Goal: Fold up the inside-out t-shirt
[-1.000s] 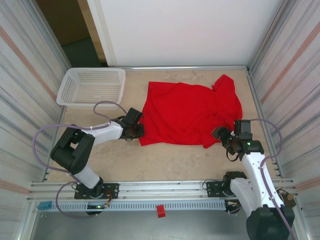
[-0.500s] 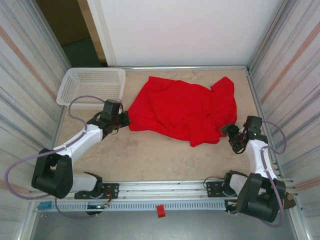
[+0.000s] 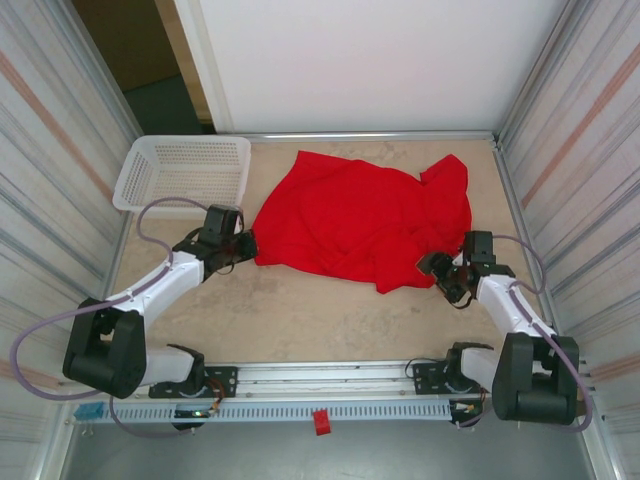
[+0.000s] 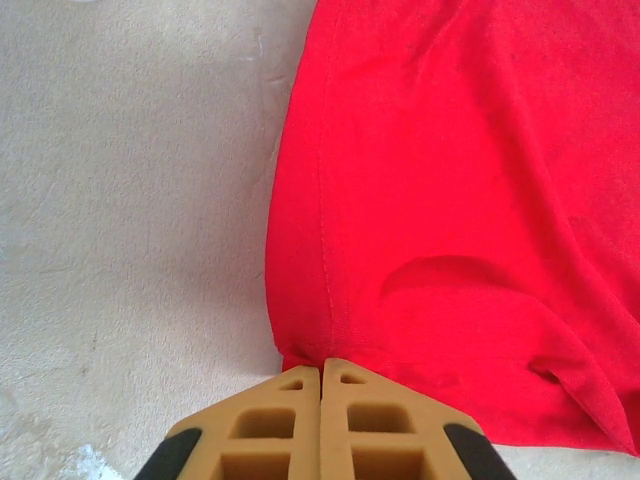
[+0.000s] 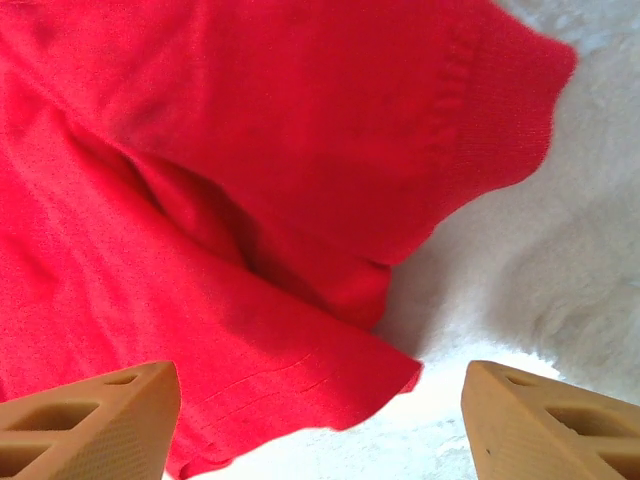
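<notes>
The inside-out t-shirt [image 3: 365, 222] is a bright red, rumpled cloth spread across the middle of the table. My left gripper [image 3: 246, 246] sits at its left edge, jaws shut and pinching a seamed corner of the t-shirt [image 4: 330, 300], as the left wrist view [image 4: 321, 365] shows. At the shirt's lower right corner my right gripper [image 3: 437, 270] stands open. In the right wrist view the tan fingers [image 5: 110, 410] are wide apart with a hemmed flap of the t-shirt [image 5: 280, 340] lying between them.
A white mesh basket [image 3: 183, 172] stands at the back left corner. Ribbed metal walls close both sides and a white panel the back. Bare beige tabletop [image 3: 320, 320] lies between the shirt and the front rail.
The left gripper has dragged the shirt's left edge leftward and away from the front, staying shut. The right gripper swung out to the right, then came back toward the shirt's lower right corner, narrowing slightly.
</notes>
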